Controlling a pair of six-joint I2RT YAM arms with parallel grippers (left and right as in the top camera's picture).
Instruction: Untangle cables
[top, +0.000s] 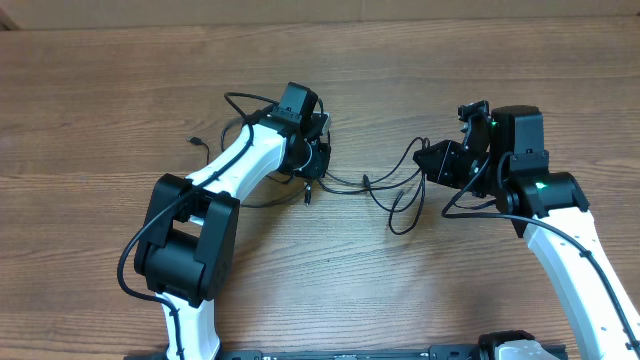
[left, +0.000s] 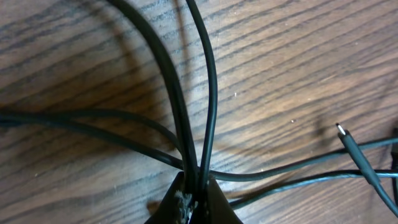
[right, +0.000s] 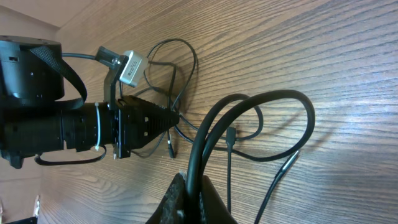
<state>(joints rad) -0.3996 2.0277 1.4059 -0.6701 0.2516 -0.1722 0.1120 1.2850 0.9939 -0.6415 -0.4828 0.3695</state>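
Several thin black cables (top: 385, 185) lie tangled on the wooden table between my two grippers. My left gripper (top: 313, 168) is shut on two cable strands, seen running up from its fingertips in the left wrist view (left: 194, 186). A cable's silver plug end (left: 341, 130) lies to the right. My right gripper (top: 425, 160) is shut on a loop of cable (right: 249, 102) that arches up from its fingertips (right: 194, 186). More cable loops (top: 245, 110) lie behind the left arm, with a small plug end (top: 195, 142) at the left.
The left arm (top: 225, 170) crosses the table's left half; the right arm (top: 570, 240) stands at the right. The left wrist and its camera (right: 127, 65) show in the right wrist view. The wooden table (top: 100, 100) extends all round.
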